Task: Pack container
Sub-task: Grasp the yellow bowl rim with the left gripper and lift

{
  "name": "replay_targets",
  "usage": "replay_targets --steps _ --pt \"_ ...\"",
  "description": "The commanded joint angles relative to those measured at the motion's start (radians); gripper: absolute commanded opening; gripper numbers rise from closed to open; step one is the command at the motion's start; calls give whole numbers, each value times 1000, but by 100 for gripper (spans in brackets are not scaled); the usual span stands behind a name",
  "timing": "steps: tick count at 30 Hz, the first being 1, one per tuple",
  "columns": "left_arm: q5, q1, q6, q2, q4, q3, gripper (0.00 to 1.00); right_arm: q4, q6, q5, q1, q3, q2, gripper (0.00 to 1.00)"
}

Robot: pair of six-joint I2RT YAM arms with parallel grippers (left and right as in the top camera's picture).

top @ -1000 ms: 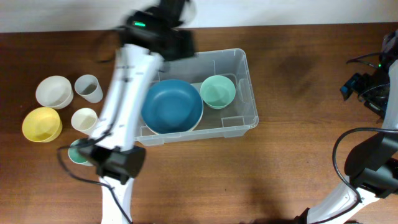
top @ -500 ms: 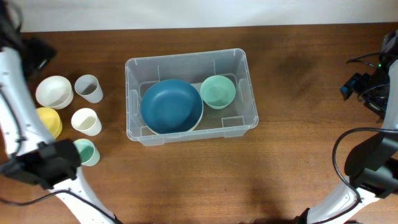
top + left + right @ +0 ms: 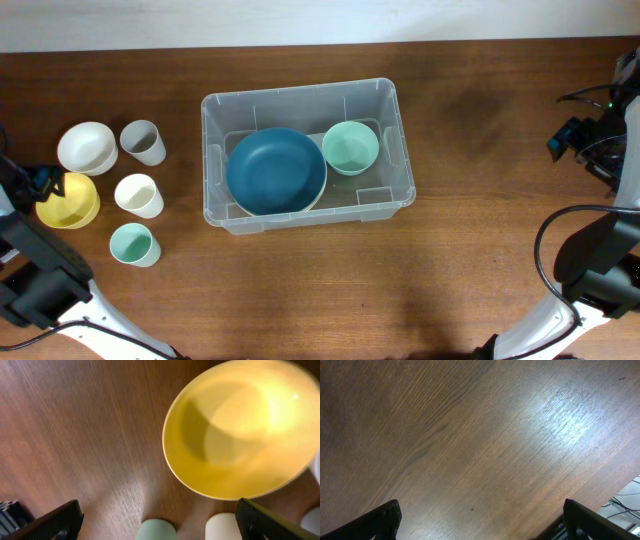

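We see the clear container (image 3: 300, 90) on the table (image 3: 480, 250), holding a blue bowl (image 3: 276, 170) beside a smaller mint-green bowl (image 3: 350, 147).

The container (image 3: 300, 93), a clear rectangular plastic bin with rounded corners, stands upright and lidless mid-table (image 3: 480, 250), holding a large blue bowl (image 3: 276, 171) beside a small green bowl (image 3: 350, 147).

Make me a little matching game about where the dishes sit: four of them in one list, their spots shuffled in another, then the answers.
Things:
1. blue bowl
2. yellow bowl
3. grey cup
4. mint cup

Places, as seen from overhead:
A. on the table, just right of the white bowl
B. on the table, just below the cream cup
C. inside the container, beside the green bowl
D. on the table, just below the white bowl

Pairs: 1-C, 2-D, 3-A, 4-B.
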Motion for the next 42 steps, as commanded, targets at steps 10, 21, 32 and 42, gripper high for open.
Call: replay_targets --steps 10,21,32,42 --pt "-3 19 -10 -11 202 -222 99 0 7 6 -2 -3 0 99" --pt "-14 19 -10 -8 247 -252 54 0 7 6 -2 -3 0 99" --pt "-39 19 -10 -6 262 -263 47 0 7 6 -2 -3 0 99" --pt "-55 19 -10 -6 299 -280 44 0 7 6 -2 -3 0 99"
